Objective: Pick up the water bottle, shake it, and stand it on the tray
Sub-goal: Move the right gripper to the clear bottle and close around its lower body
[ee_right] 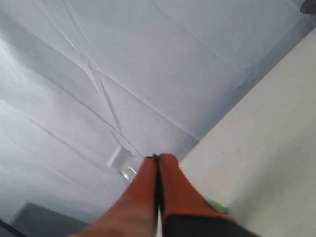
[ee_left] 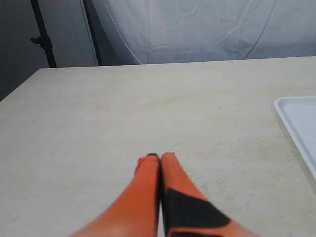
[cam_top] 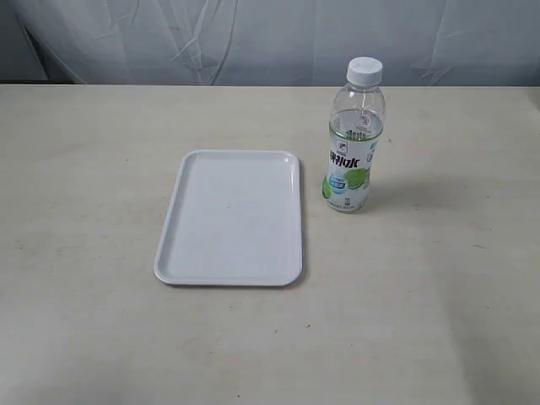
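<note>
The water bottle (cam_top: 354, 139) stands upright on the table, just right of the tray's far corner; it is clear, with a white cap and a green-and-blue label. The white tray (cam_top: 229, 217) lies flat with nothing on it. Neither gripper shows in the exterior view. My left gripper (ee_left: 160, 156) is shut with nothing in it, well above bare table, with a corner of the tray (ee_left: 296, 116) off to one side. My right gripper (ee_right: 158, 157) is shut and holds nothing. Behind its orange fingers (ee_right: 173, 187) the water bottle (ee_right: 117, 158) shows only its cap and a green bit of label.
A pale tabletop (cam_top: 84, 186) spreads around both objects. A wrinkled white cloth backdrop (cam_top: 253, 38) hangs behind the far edge. A dark stand pole (ee_left: 42, 34) rises beyond the table's corner in the left wrist view.
</note>
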{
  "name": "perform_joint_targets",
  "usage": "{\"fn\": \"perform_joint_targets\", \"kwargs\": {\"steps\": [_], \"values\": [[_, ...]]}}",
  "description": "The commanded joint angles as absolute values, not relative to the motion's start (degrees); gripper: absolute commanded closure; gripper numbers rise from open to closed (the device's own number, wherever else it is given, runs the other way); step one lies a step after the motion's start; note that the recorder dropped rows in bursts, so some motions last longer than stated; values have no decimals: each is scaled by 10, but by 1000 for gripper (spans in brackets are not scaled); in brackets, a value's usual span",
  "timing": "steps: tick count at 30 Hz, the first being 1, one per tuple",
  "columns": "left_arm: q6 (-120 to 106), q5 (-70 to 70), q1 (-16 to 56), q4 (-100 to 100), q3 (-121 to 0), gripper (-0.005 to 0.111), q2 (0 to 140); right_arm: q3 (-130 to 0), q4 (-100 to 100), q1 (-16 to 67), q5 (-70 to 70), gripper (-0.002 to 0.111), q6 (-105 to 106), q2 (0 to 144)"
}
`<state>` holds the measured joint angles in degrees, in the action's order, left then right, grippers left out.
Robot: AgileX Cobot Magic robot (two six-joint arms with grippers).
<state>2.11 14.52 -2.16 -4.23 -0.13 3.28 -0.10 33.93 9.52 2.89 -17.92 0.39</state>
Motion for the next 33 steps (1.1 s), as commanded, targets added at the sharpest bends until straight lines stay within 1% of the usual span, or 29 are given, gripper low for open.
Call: {"fn": "perform_joint_targets", "kwargs": {"steps": [1, 3, 7, 9, 12, 15, 20, 22, 24, 28, 29, 31, 33], "values": [[26, 137, -22, -38, 0, 107, 30, -16, 505, 96, 49, 108, -181, 0], [26, 137, -22, -38, 0, 107, 30, -54, 517, 103, 110, 108, -139, 0], [26, 137, -22, -38, 0, 107, 30, -135, 492, 105, 135, 108, 80, 2], [26, 137, -22, -38, 0, 107, 30, -187, 467, 105, 178, 108, 150, 46], [26, 137, -22, -38, 0, 107, 30, -265, 425, 104, 256, 109, 173, 163], [26, 137, -22, -38, 0, 107, 30, -351, 350, 104, 327, 109, 200, 330], [26, 137, -22, -38, 0, 107, 30, -497, 206, 108, 409, 109, 165, 583], [26, 137, -22, -38, 0, 107, 30, -524, 167, 127, 384, 109, 155, 664], [26, 137, -22, -38, 0, 107, 30, -521, 146, 153, 303, 109, 144, 719], [26, 137, -22, -38, 0, 107, 30, -499, 172, 212, 153, 109, 144, 802], [26, 137, -22, -38, 0, 107, 30, -491, 173, 243, 120, 109, 144, 837], [26, 137, -22, -38, 0, 107, 30, -489, 174, 269, 94, 109, 144, 887], [26, 137, -22, -38, 0, 107, 30, -489, 198, 274, 79, 109, 144, 927]]}}
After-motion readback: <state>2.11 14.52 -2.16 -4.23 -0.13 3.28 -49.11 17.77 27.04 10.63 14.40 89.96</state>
